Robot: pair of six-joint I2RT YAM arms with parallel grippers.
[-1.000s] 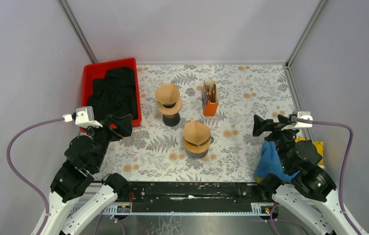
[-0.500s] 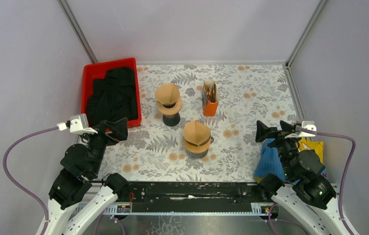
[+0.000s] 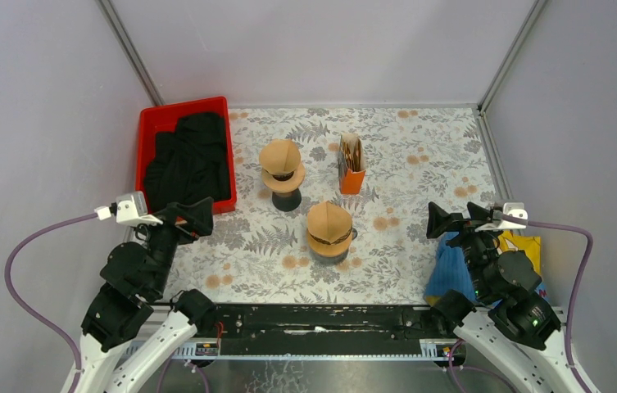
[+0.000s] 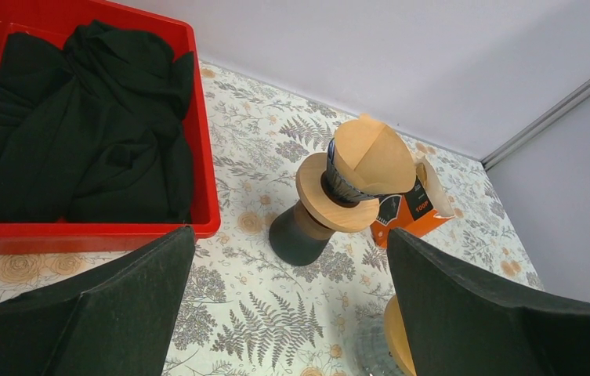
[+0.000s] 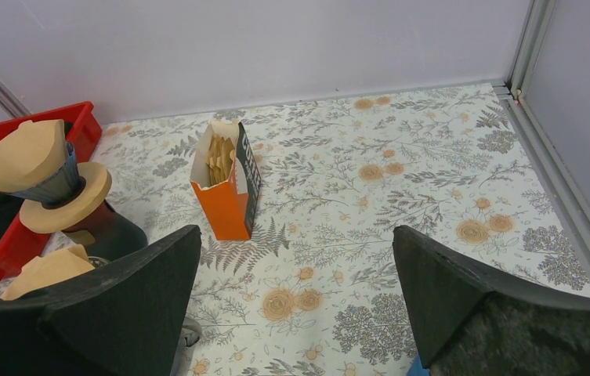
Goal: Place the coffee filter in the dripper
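My left end effector (image 3: 192,218) and right end effector (image 3: 457,218) stand fully open and empty at the near edge of the surface (image 3: 419,155). Between them, farther out, a coffee filter (image 3: 279,153) sits in the far dripper (image 3: 286,185) and a second coffee filter (image 3: 328,217) sits in the near dripper (image 3: 329,243). The orange box (image 3: 352,178) holds spare filters (image 3: 351,151). The red bin (image 3: 147,123) holds black cloth (image 3: 190,155).

1. A robot test cell, probably in a lab: plain lilac wall panels (image 3: 313,49) meet at bare metal corner posts (image 3: 131,53)
2. The left arm (image 3: 137,270) and right arm (image 3: 501,278) are bolted to a black rail (image 3: 313,318) at the table's near edge, purple cables (image 3: 557,225) trailing
3. Staged props on a floral tablecloth (image 3: 419,155): red bin (image 3: 182,104), orange filter box (image 3: 352,178), far dripper (image 3: 281,176), near dripper (image 3: 328,233)
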